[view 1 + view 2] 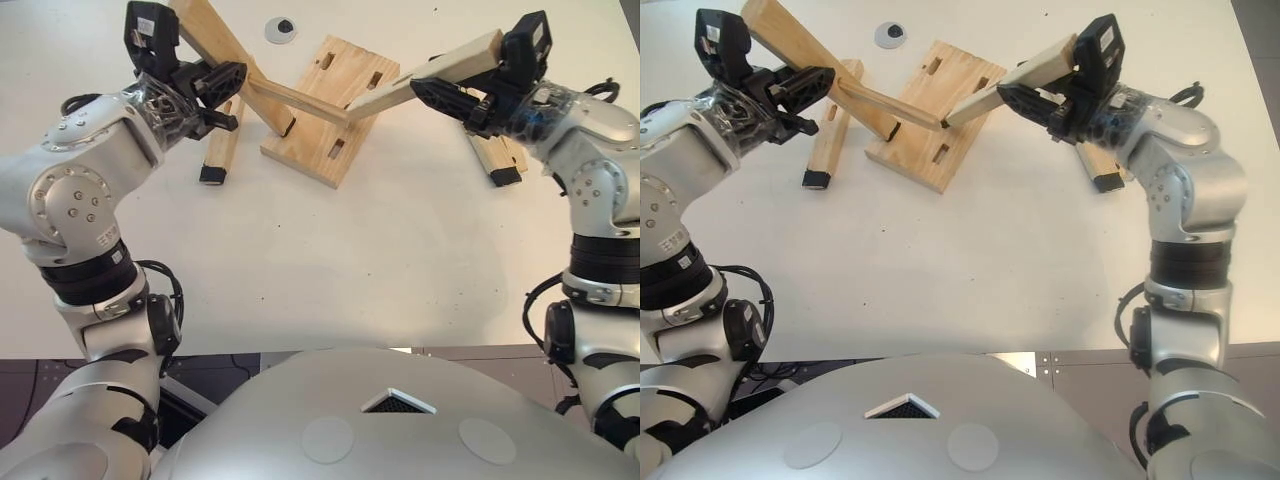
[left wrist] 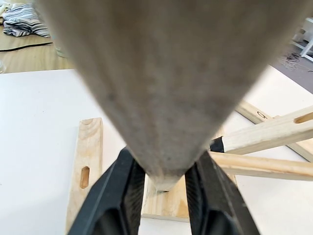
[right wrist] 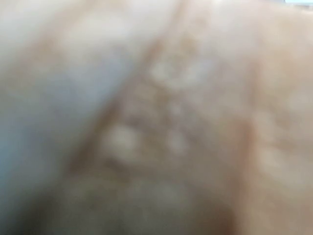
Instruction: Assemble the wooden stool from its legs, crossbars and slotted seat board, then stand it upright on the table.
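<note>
The left gripper (image 1: 228, 97) is clamped on a pale square-section wooden leg (image 1: 215, 30), raised above the white tabletop (image 1: 350, 260), and a slim wooden crossbar (image 1: 300, 100) runs from it. A spare black-capped wooden leg (image 1: 222, 150) lies flat beneath. The slotted pine seat board (image 1: 310, 135) lies flat at centre. The right gripper (image 1: 432, 92) is closed around a second raised wooden leg (image 1: 450, 65). The timber is judged light, stiff and smooth, and is best gripped on the flat faces near mid-length.

Four legs (image 1: 218, 150) — one seat board (image 1: 305, 135)
</note>
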`<control>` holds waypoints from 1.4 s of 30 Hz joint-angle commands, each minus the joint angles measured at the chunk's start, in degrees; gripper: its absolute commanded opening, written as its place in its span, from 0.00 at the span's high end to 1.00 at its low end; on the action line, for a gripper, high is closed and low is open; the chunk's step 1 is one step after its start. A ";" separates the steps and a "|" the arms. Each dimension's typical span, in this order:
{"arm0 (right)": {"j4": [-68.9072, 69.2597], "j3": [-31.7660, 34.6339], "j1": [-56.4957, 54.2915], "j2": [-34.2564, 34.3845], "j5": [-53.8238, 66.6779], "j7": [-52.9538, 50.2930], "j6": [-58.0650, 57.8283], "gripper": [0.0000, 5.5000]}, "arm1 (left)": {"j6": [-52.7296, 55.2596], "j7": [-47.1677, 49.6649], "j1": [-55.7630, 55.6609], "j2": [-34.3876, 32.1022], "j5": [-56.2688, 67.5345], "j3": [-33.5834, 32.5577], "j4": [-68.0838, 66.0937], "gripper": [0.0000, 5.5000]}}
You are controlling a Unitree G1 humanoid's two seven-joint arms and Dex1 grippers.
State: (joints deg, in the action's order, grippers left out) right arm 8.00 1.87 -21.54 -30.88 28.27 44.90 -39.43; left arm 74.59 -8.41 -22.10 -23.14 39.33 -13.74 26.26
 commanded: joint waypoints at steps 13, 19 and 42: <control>6.34 -5.66 -5.10 -10.56 2.18 5.38 -13.10 0.62 | 7.47 7.14 0.45 10.41 -5.56 0.86 0.14 0.82; 0.60 -12.84 -14.56 -14.74 -1.25 12.04 -14.08 0.63 | 5.96 9.74 4.66 16.10 -7.53 2.03 3.15 0.82; -7.74 -29.81 -25.50 -17.07 -13.89 29.21 -4.81 0.63 | -2.59 13.21 11.99 26.00 -11.90 4.33 3.69 0.82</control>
State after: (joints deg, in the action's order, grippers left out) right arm -0.31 -24.49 -50.31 -46.07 15.79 70.17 -44.02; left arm 68.42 4.95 -13.73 1.66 27.53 -9.96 34.46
